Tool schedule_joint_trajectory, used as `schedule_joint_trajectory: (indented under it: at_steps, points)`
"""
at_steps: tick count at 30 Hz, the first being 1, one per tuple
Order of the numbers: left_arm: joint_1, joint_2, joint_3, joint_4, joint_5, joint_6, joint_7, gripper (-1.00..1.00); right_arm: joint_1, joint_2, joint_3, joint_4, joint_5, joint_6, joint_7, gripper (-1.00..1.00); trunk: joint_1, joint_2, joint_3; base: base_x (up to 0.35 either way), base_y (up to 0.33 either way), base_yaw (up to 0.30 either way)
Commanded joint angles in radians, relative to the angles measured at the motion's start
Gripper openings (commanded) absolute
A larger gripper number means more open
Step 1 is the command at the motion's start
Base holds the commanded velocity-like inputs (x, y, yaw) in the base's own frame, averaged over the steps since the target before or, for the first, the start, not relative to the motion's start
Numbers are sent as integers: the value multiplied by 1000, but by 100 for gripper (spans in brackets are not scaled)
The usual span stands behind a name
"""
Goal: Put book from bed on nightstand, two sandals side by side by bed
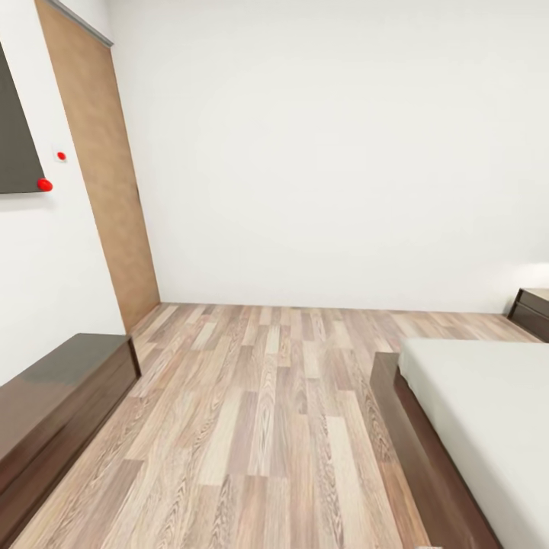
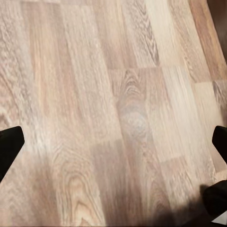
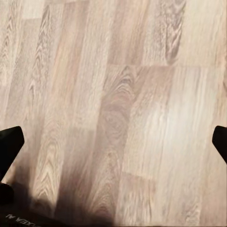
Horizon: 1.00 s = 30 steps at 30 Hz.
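With neither book nor sandals sighted, the bed (image 1: 488, 412) was noted at 4 o'clock and a nightstand (image 1: 534, 309) at 3 o'clock, both end effectors (image 2: 113, 146) (image 3: 113, 146) were held apart over floor (image 1: 259, 412), and a rightward turn was judged best.

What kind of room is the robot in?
Most likely a bedroom: a low bed with a pale mattress on the right, a dark nightstand beyond it, and a wood-plank floor.
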Motion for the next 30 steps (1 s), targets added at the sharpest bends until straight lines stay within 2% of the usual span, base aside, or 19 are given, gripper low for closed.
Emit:
schedule_joint_trajectory:
  at_steps: [1,5,12,16,22,30]
  points:
    - [-1,0,9,1,-10,-6,-1,100,-1,-1,-4,3,-6,-1,29,100,0,0,-1,276,0,0]
    - [0,-1,9,1,-10,-10,-1,100,-1,-1,-5,4,-10,-1,89,100,0,0,-1,276,0,0]
    - [0,-2,9,1,-9,-12,-1,100,-1,-2,-5,5,-12,-1,113,100,0,0,-1,275,0,0]
    - [0,-2,9,1,-9,-13,-1,100,-1,-1,-5,5,-12,-2,81,100,0,0,-1,306,0,0]
    - [0,-2,9,2,-9,-13,-1,100,-1,0,-5,5,-12,-3,-23,100,0,0,-1,322,0,0]
    - [0,-2,9,2,-9,-13,-1,100,-1,0,-5,5,-12,-6,-47,100,0,0,-1,325,0,0]
